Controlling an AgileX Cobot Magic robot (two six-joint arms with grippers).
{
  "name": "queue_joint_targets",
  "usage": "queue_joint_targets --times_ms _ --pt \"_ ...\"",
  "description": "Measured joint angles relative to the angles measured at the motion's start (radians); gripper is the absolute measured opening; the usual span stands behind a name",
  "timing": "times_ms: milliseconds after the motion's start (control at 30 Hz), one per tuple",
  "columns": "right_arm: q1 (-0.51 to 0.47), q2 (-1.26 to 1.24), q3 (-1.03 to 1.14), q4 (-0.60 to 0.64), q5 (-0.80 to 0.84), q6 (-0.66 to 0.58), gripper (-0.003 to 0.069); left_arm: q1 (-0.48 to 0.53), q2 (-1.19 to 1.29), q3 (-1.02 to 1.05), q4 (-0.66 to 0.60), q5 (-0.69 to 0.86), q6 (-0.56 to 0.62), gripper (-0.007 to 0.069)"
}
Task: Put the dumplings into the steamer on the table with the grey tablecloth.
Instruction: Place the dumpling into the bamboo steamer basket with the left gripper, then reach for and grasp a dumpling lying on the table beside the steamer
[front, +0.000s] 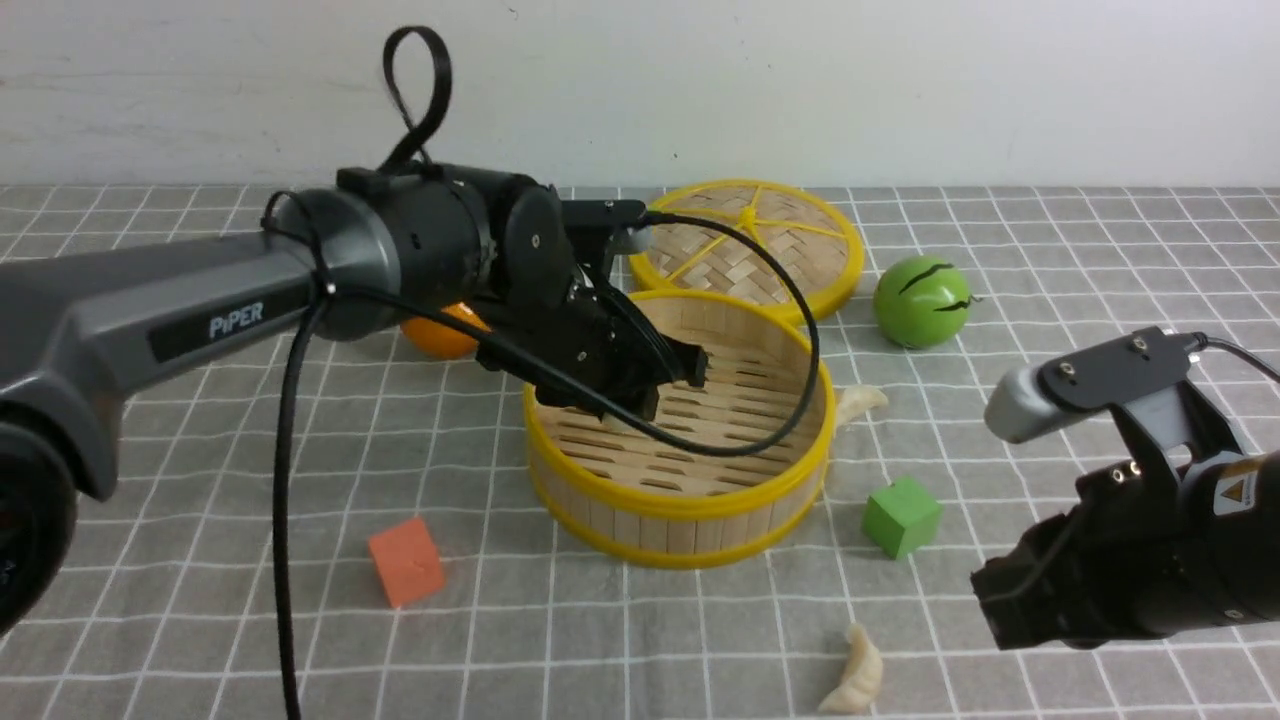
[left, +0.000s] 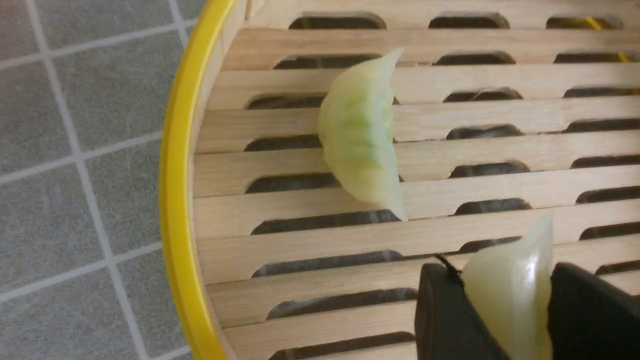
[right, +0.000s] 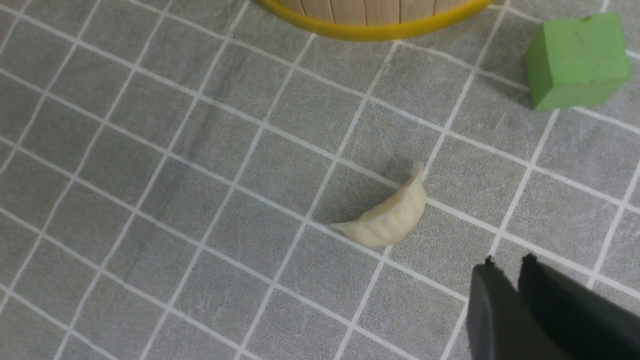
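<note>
The bamboo steamer (front: 680, 520) stands mid-table on the grey tablecloth (front: 200, 450). My left gripper (front: 672, 388) reaches into it, shut on a pale green dumpling (left: 510, 290) just above the slatted floor. Another green dumpling (left: 360, 135) lies on the slats near the yellow rim (left: 175, 200). One cream dumpling (front: 858, 405) rests on the cloth against the steamer's right side. A second cream dumpling (front: 855, 685) (right: 387, 220) lies in front of the steamer. My right gripper (front: 1000, 610) (right: 507, 262) hovers just right of that one, shut and holding nothing.
A woven lid (front: 750, 250) lies behind the steamer, with a green ball (front: 922, 300) to its right. An orange ball (front: 440, 335) sits behind my left arm. An orange cube (front: 405, 560) is front left and a green cube (front: 902, 515) (right: 575, 60) front right of the steamer.
</note>
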Motion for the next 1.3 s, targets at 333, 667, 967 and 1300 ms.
queue_joint_targets --times_ms 333,667,967,1300 --pt "0.000 0.003 0.000 0.000 -0.001 0.000 0.0092 -0.003 0.021 -0.007 0.024 0.018 0.039 0.0441" --pt "-0.078 0.052 -0.146 0.004 -0.068 0.124 0.0193 -0.004 -0.226 -0.147 0.081 0.294 0.046 0.0295" --pt "-0.139 0.399 -0.418 0.071 -0.089 0.139 0.0393 -0.004 -0.740 -0.028 0.138 0.442 0.045 -0.0014" --pt "-0.140 0.718 -0.684 0.074 -0.122 0.262 0.0419 -0.004 -1.215 0.587 0.160 0.378 0.008 -0.0014"
